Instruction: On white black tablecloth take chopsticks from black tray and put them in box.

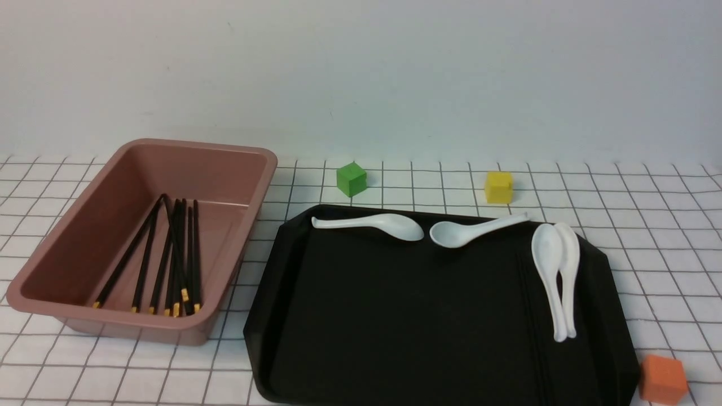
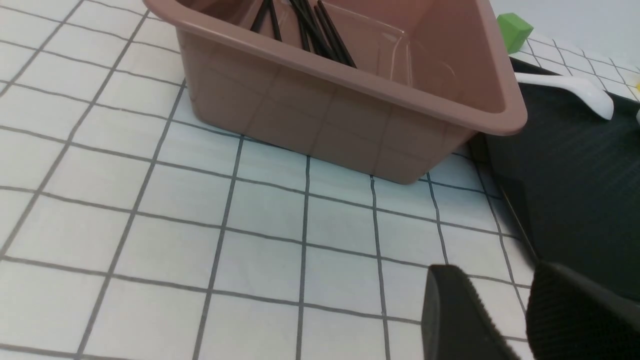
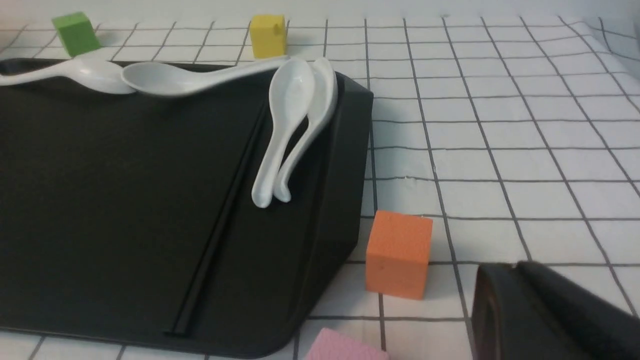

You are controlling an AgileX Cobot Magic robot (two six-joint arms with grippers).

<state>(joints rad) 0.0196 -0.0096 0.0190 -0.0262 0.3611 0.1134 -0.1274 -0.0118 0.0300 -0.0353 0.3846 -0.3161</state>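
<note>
Black tray: chopsticks (image 3: 220, 225) lie lengthwise

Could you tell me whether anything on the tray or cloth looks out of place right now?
Yes: one pair of chopsticks lies on the black tray, beside the two nested spoons, hard to spot against the black. The other chopsticks are in the box.

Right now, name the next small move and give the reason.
Probably send the right end effector to the chopsticks on the black tray, lying beside the paired spoons. The others are already in the box, and the right end effector sits nearest, by the orange cube.
</note>
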